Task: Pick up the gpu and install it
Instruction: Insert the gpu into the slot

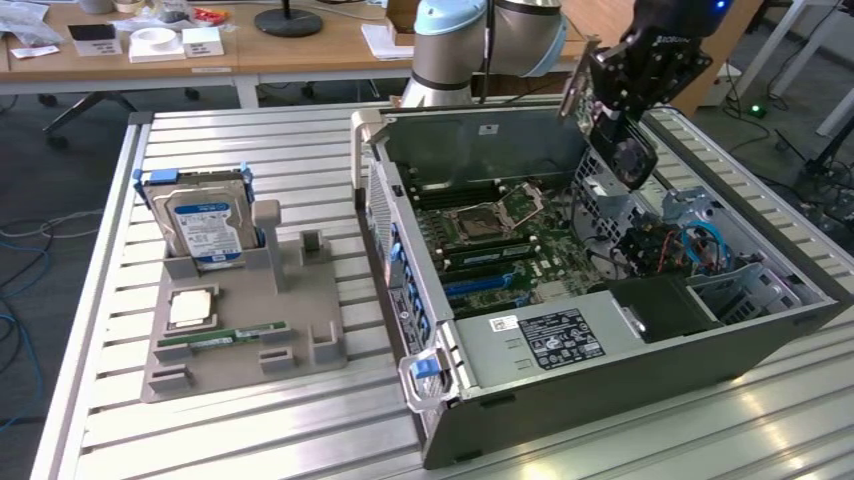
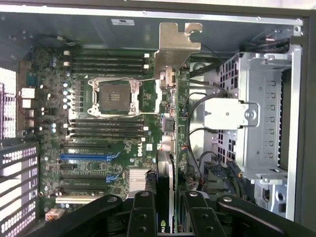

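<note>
The one bit of writing I can read is on the wrist view: white letters spelling DELL, turned sideways, on the green motherboard (image 2: 52, 148) beside a silvery finned heatsink (image 2: 139, 177). The white sticker (image 1: 561, 338) on the silvery-grey box at the near end of the computer case (image 1: 601, 400) is printed, but too small for me to read. The same goes for the blue label on the silver hard drive (image 1: 204, 225). The gpu (image 1: 625, 150) hangs in the air above the open case, close to its far wall. The gripper (image 1: 617, 115) is closed on it, with a black finger (image 2: 143, 217) pressed to each flat face. From the exterior view the card shows a dark face with a round fan shape. From the wrist I see the gpu (image 2: 167, 173) edge-on as a thin dark strip ending in a bent, bare-metal bracket (image 2: 174, 47) with a notch at its tip. The case is grey sheet steel lying on its side, toward the slatted aluminium table's (image 1: 267, 150) edge on the exterior view's right. A grey moulded holder (image 1: 240, 350) sits near the opposite edge, with the hard drive standing upright in it and a slim green RAM stick (image 1: 220, 337) lying flat.
</note>
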### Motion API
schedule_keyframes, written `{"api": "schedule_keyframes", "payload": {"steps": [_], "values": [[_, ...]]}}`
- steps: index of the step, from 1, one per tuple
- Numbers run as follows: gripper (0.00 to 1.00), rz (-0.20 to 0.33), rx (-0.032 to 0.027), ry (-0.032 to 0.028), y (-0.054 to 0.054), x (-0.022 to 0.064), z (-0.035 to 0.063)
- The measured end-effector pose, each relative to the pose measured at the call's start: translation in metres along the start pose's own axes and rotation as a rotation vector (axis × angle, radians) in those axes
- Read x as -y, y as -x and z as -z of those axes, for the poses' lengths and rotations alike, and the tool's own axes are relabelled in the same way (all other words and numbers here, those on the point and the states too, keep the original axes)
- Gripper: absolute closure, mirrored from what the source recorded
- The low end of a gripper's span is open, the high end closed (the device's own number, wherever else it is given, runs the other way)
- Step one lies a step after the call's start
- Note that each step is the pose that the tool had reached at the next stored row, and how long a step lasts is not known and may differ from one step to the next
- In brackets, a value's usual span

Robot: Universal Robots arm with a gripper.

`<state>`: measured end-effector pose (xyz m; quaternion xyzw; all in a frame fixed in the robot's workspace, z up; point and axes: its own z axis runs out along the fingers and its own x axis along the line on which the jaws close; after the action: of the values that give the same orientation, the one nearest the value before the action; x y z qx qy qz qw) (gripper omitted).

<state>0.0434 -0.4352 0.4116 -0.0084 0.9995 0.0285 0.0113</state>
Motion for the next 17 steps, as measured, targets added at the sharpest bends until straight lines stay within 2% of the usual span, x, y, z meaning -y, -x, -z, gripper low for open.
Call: {"api": "schedule_keyframes", "payload": {"steps": [17], "values": [[0.74,0.307,-0.0175,0.007,0.0,0.0001,-0.0016]]}}
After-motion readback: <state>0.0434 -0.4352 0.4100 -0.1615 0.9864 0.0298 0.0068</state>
